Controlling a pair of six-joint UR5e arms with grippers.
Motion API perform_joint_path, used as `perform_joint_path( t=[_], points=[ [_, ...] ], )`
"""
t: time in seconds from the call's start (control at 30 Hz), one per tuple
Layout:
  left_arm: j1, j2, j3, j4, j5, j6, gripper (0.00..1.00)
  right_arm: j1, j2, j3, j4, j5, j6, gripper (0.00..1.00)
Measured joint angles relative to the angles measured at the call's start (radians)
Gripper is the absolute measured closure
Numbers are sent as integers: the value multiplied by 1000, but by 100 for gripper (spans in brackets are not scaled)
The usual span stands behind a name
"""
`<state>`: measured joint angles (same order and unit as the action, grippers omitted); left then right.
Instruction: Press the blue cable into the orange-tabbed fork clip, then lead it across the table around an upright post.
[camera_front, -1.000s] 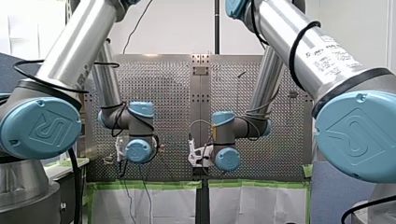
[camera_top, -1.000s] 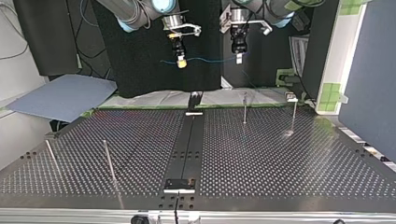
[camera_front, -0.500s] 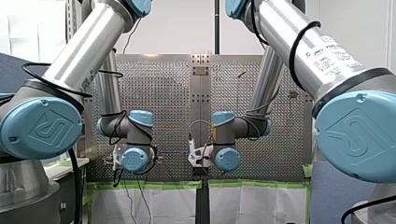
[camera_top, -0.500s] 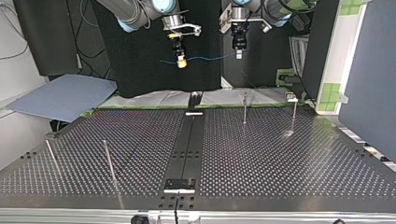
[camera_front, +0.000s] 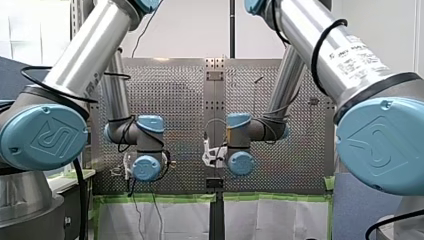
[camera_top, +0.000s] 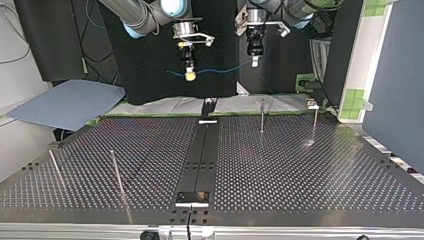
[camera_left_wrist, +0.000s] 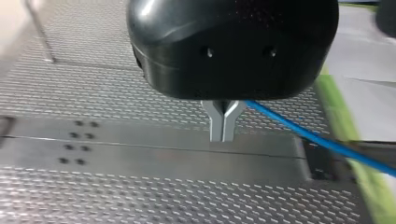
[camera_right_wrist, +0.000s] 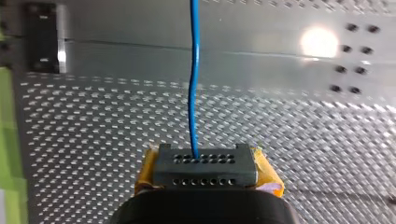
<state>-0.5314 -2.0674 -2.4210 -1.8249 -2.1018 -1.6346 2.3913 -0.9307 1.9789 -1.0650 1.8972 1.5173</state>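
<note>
A: Front view first?
B: Perforated counter (camera_front: 175, 95), with a centre strip (camera_front: 215, 100) running along it. My left arm (camera_front: 145, 150) hangs well left of the strip, my right arm (camera_front: 240, 150) just right of it. Cannot tell either pincer's state from here.

A: Top view?
B: Sides cross here. My right pincer (camera_top: 189, 76) hangs above the strip's far end, slightly left of it. My left pincer (camera_top: 255, 61) hangs to the right of the strip. The blue cable (camera_top: 222, 70) sags between the 2, in the air beyond the strip's far end. 4 upright posts (camera_top: 262, 116) stand on the counter: 2 right of the strip toward its far end, 2 left of it toward its near end. The cable is well apart from all 4.

A: Left wrist view?
B: Metal fingers (camera_left_wrist: 217, 126) pressed together, clamped on the cable. It runs out from behind them to one side. The strip lies directly under them.

A: Right wrist view?
B: Yellow pads (camera_right_wrist: 267, 172) closed on the cable. It leaves from between them and runs straight ahead, crossing over the strip.
</note>
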Motion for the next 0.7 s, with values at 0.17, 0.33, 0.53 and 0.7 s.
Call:
perform_joint_path(
  t=[0.17, 0.33, 0.53, 0.7],
  points=[
    [8, 33, -11, 43, 14, -42, 100, 5, -22, 0, -27, 11, 35, 100],
    [19, 10, -11, 84, 7, -84, 100, 6, 12, -6, -71, 8, 56, 100],
    [39, -41, -7, 138, 6, -136, 100, 7, 63, -24, -124, 3, 65, 100],
    [50, -82, 1, 179, 5, -155, 100, 7, 107, -50, -167, -8, 67, 100]
  ],
)
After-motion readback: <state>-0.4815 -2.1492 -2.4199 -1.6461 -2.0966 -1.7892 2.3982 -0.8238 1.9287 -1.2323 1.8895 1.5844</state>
